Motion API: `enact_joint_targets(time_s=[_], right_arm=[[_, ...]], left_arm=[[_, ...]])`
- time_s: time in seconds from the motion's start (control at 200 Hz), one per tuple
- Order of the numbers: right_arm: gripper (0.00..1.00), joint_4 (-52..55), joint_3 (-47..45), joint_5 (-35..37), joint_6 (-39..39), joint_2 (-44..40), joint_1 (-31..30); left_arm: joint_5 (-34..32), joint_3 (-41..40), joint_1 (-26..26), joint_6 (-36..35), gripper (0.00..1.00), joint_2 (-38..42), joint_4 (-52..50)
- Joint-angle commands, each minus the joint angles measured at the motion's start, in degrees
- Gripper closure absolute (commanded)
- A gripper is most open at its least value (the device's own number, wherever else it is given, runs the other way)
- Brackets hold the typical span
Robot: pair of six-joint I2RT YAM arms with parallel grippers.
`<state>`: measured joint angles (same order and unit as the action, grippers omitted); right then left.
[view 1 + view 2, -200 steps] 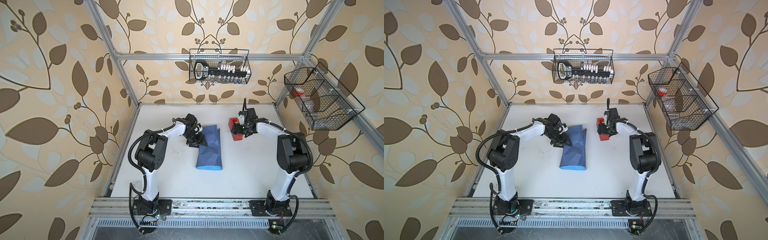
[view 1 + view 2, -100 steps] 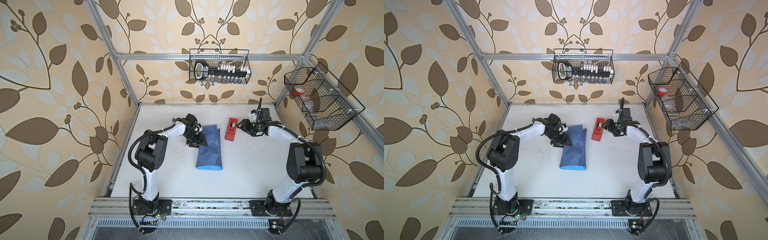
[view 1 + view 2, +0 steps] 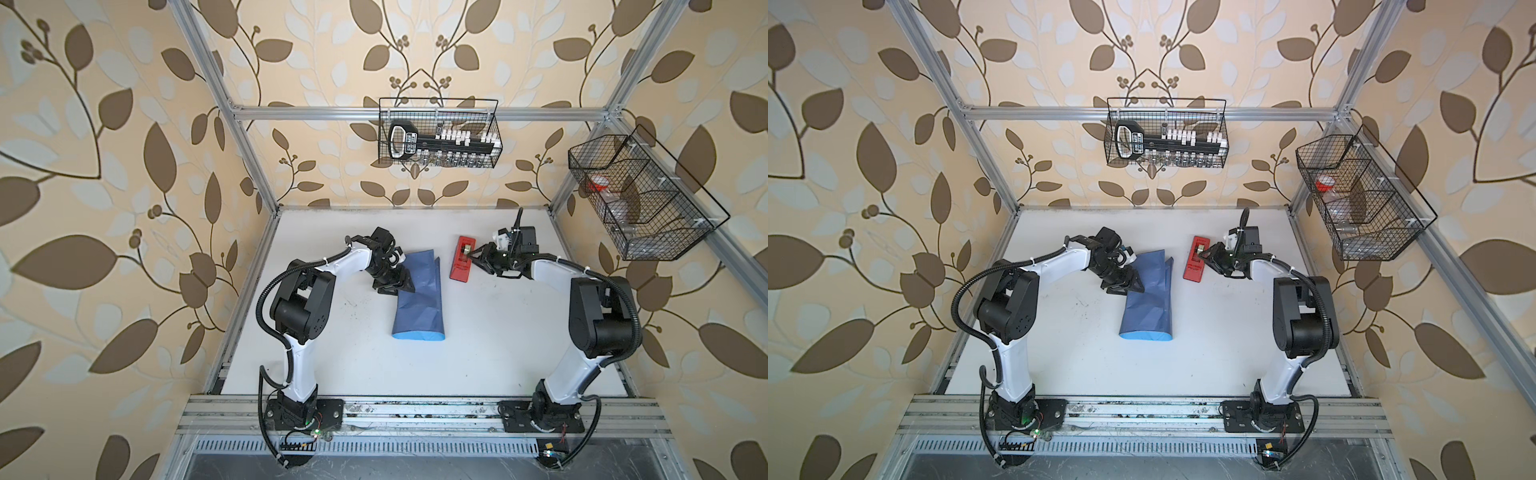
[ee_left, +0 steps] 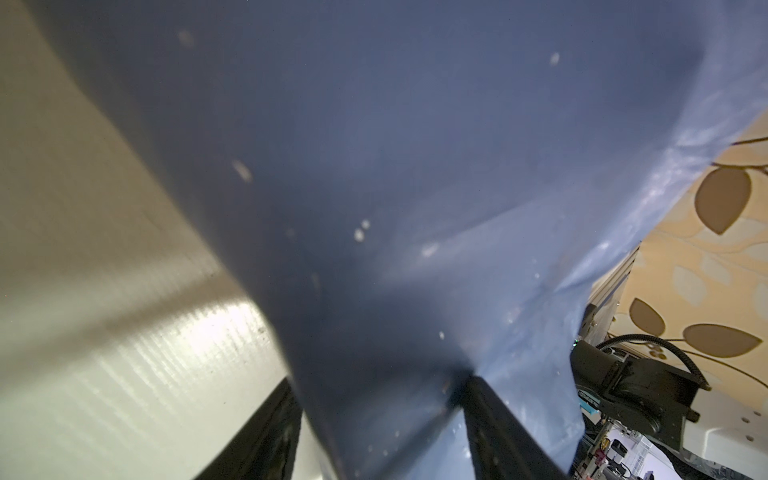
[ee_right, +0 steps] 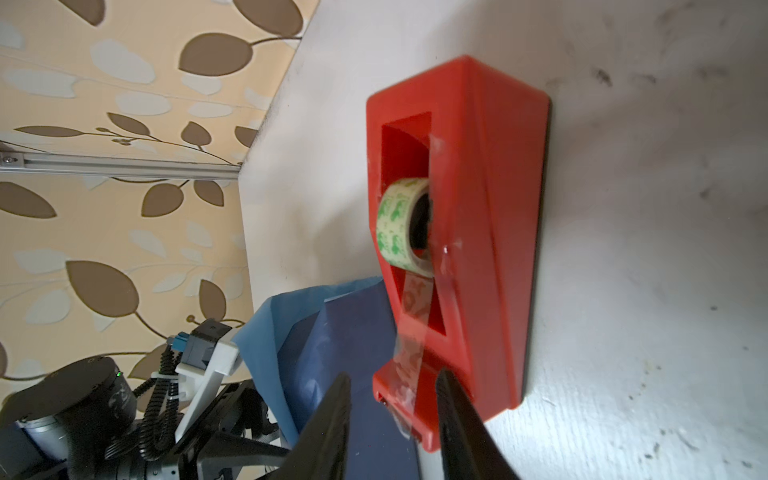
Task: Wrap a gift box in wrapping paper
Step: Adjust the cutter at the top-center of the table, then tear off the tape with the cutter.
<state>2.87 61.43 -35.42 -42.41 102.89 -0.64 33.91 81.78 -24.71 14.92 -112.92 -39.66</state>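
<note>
The wrapping paper (image 3: 419,307) (image 3: 1148,307) lies folded into a dark slate-blue bundle mid-table, with a light-blue edge at its front. The gift box is hidden under it. My left gripper (image 3: 401,284) (image 3: 1133,286) sits at the bundle's left edge. In the left wrist view its jaws (image 4: 382,378) are part open on either side of a dark fold of paper (image 4: 374,145). My right gripper (image 3: 467,249) (image 3: 1202,252) (image 5: 394,374) is at the red tape dispenser (image 3: 461,259) (image 5: 478,208). It is open, and the loose tape end hangs between its fingers.
The patterned tape roll (image 5: 401,224) sits in the dispenser, just right of the paper. Wire baskets hang on the back wall (image 3: 438,133) and the right wall (image 3: 640,199). Aluminium posts frame the white table (image 3: 498,332).
My right gripper swung right off the dispenser, then came back to its tape end with its jaws narrower. The left arm and the paper have stayed put.
</note>
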Motion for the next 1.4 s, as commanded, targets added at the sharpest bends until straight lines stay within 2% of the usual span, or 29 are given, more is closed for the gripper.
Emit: enact_joint_targets(time_s=[0.0,0.41,0.55,0.66,0.745,0.825,1.095,1.4], right_arm=[[0.65,-1.8,-0.9,-1.9,-0.6,1.8,-0.6],[0.68,-5.0,-1.2,-3.5,-2.1,5.5,-1.0],[0.76,-6.5,-1.1,-3.7,-3.0,6.8,-1.1],[0.78,-6.7,-0.6,-4.0,-3.2,7.4,-1.1],[0.86,-6.8,-0.4,-4.1,-3.2,7.3,-1.1],[1.00,-7.2,0.1,-4.8,-3.8,7.0,-1.2],[1.00,-9.6,3.6,-6.5,-7.1,4.7,-0.9],[1.00,-12.6,3.5,-7.5,-10.2,5.1,-0.5]], left_arm=[[-9.6,-1.4,-1.0,-0.7,0.36,-3.3,-2.3],[-9.7,-1.3,-1.0,-0.7,0.37,-3.4,-2.2],[-9.8,-1.3,-1.0,-0.7,0.37,-3.5,-2.2],[-10.1,-1.2,-1.0,-0.6,0.37,-3.5,-2.2],[-10.1,-1.2,-1.0,-0.7,0.37,-3.4,-2.2],[-10.2,-1.2,-1.0,-0.6,0.37,-3.4,-2.2],[-10.5,-1.3,-1.0,-0.7,0.37,-3.3,-2.2],[-10.8,-1.3,-1.3,-0.8,0.37,-3.2,-2.2]])
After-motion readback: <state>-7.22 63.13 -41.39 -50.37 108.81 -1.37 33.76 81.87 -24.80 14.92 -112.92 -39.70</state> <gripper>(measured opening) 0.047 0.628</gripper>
